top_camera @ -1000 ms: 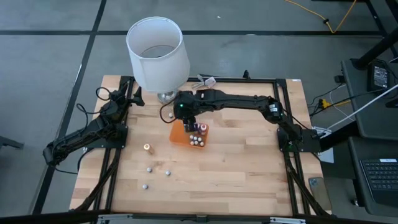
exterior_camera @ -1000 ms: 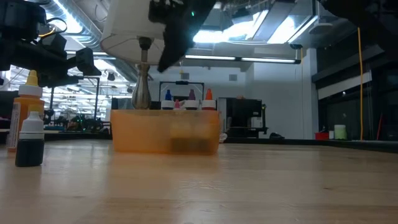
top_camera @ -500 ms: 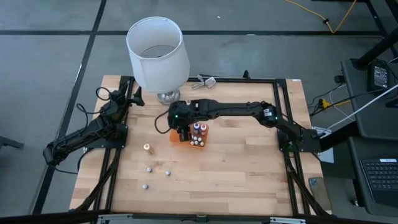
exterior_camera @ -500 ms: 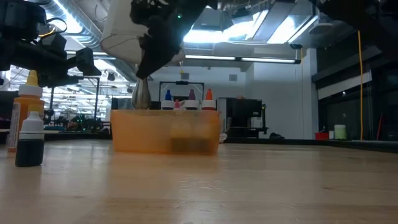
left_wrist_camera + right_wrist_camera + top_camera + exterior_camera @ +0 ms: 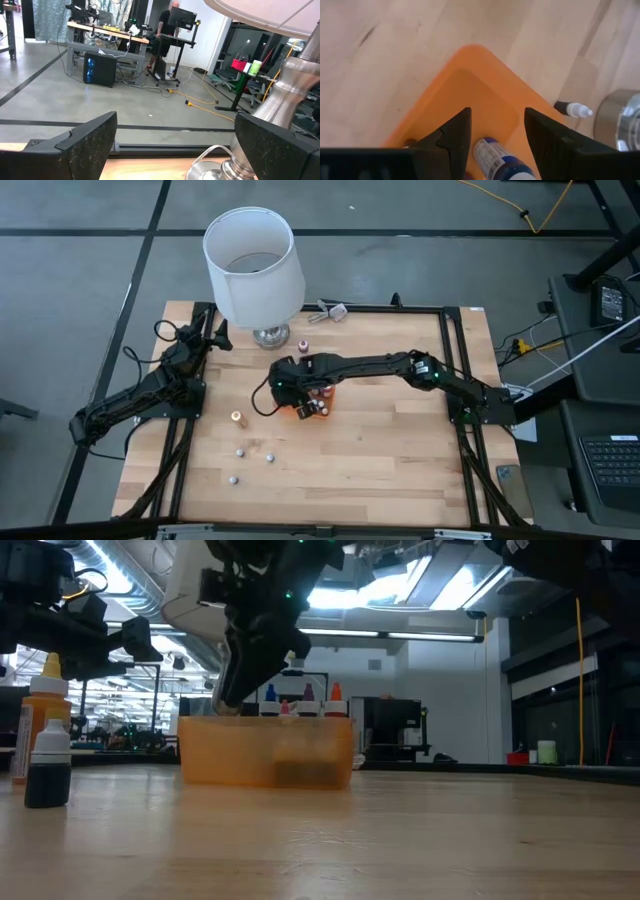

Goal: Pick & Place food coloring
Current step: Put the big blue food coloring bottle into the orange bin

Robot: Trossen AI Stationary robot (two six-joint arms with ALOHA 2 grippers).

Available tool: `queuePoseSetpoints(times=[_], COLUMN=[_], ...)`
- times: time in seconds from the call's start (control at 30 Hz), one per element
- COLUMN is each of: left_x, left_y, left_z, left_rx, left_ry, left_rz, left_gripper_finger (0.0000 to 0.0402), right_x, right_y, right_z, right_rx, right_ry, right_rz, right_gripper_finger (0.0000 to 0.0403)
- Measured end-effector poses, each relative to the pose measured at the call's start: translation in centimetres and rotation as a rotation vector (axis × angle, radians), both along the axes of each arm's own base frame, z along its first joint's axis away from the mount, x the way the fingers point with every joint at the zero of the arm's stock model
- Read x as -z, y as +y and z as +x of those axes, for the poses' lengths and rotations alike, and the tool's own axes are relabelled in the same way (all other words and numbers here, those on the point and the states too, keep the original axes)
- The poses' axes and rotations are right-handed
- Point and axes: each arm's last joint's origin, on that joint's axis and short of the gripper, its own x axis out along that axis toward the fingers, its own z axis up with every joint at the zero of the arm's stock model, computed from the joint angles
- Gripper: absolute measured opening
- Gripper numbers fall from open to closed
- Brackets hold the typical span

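Note:
The orange tray sits mid-table with several food coloring bottles standing in it, their caps showing above its wall. My right gripper hangs open low over the tray's left end. In the right wrist view its fingers stand apart above a white-and-blue bottle in the tray. Loose bottles rest on the table: an orange one, small ones near the front left, and one by the lamp. My left gripper waits open at the far left.
A big white-shaded lamp stands at the far edge, its metal base close behind the tray, with a bottle standing beside it. An orange bottle and a dark one stand on the near left. Bare wood lies right of the tray.
My right gripper has moved from over the tray's far edge toward the table's near-left and down, ending low over the tray's left end. The bottle by the lamp base has come into view as the arm moved off it.

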Motion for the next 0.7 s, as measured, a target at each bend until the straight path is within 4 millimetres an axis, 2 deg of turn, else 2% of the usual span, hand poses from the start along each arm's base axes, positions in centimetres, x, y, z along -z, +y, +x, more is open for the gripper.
queuePoseSetpoints(times=[0.4,0.7], left_x=[0.0,0.0], left_y=[0.0,0.0], left_z=[0.0,0.0], left_rx=[0.0,0.0], left_ry=[0.0,0.0], left_rz=[0.0,0.0], left_gripper_finger=[0.0391,0.0391], right_x=[1.3,1.4], right_y=[-0.5,-0.5], right_z=[-0.2,-0.5], right_rx=[0.058,0.088], right_ry=[0.077,0.103], right_rz=[-0.114,-0.104], right_gripper_finger=[0.0182,0.0182])
